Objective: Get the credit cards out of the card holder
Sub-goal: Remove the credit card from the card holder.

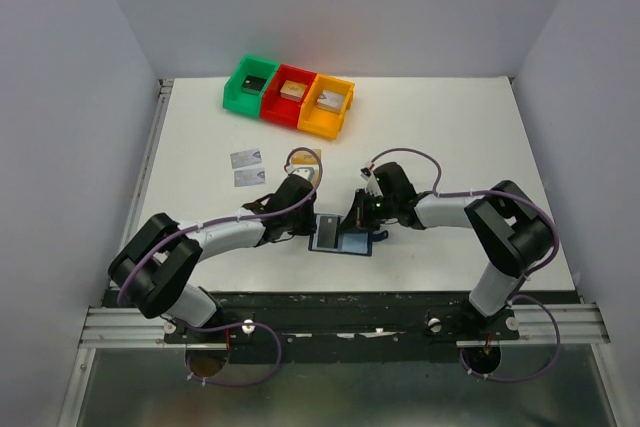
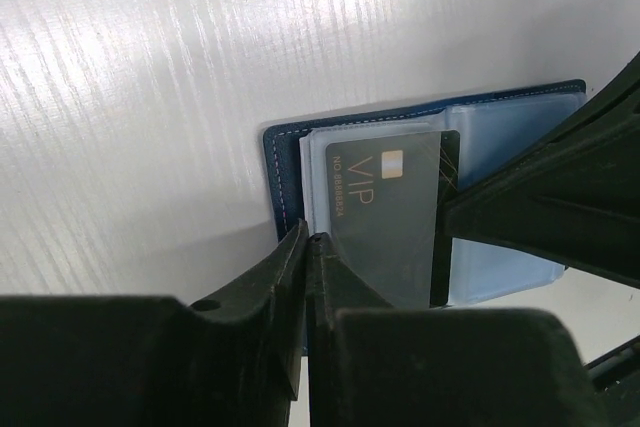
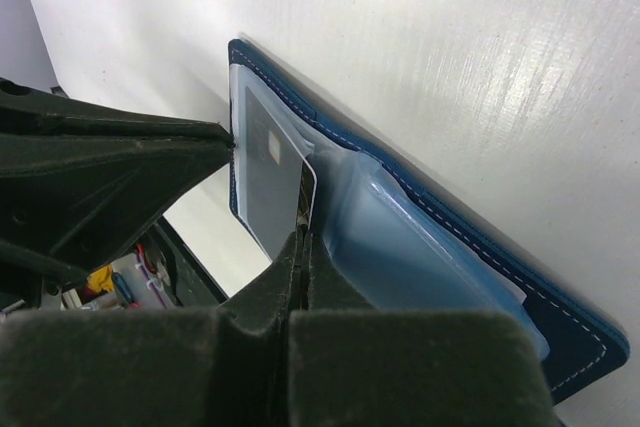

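Observation:
The navy card holder [image 1: 356,243] lies open on the table near the front edge. A black card [image 1: 326,230] marked VIP sits in its left clear pocket, plain in the left wrist view [image 2: 385,217]. My left gripper [image 1: 308,225] is shut, its tips [image 2: 308,242] resting partway along the pocket's left edge beside the card, with nothing seen between them. My right gripper [image 1: 358,219] is shut on the black card's spine-side edge [image 3: 303,237]; the card [image 3: 265,172] slants up out of the holder [image 3: 480,247]. Two silver cards [image 1: 245,158] and a tan card [image 1: 306,157] lie on the table.
Green [image 1: 251,84], red [image 1: 290,97] and orange [image 1: 328,107] bins stand in a row at the back, each with a small block inside. Both arms meet over the holder. The table's front edge is just below the holder.

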`<state>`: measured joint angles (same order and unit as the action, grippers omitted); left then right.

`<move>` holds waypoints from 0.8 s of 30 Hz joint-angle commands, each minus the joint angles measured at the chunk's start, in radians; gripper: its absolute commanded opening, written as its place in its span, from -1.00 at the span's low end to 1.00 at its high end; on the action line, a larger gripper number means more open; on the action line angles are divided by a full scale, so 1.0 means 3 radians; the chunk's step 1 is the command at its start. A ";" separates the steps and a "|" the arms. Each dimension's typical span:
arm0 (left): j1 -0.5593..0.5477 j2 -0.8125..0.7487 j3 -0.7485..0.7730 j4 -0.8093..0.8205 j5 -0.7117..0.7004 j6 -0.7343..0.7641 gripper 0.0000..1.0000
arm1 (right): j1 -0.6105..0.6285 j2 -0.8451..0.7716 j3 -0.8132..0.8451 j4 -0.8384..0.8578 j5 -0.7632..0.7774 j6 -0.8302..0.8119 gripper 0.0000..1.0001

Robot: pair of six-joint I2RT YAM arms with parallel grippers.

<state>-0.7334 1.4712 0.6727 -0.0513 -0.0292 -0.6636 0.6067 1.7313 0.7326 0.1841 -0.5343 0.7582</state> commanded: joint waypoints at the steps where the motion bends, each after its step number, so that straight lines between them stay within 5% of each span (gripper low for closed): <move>1: 0.0000 0.0025 0.0007 -0.0064 -0.0061 -0.0012 -0.60 | -0.0023 -0.0080 -0.0069 -0.0061 -0.0014 -0.0073 -0.99; 24: -0.0005 0.0194 0.0084 -0.0080 0.0020 0.0018 -0.88 | -0.0069 -0.0254 -0.0075 -0.0195 -0.0055 -0.0180 -1.00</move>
<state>-0.7334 1.5047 0.6842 -0.0471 -0.0288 -0.6640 0.5896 1.6749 0.7223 0.1318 -0.5388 0.7219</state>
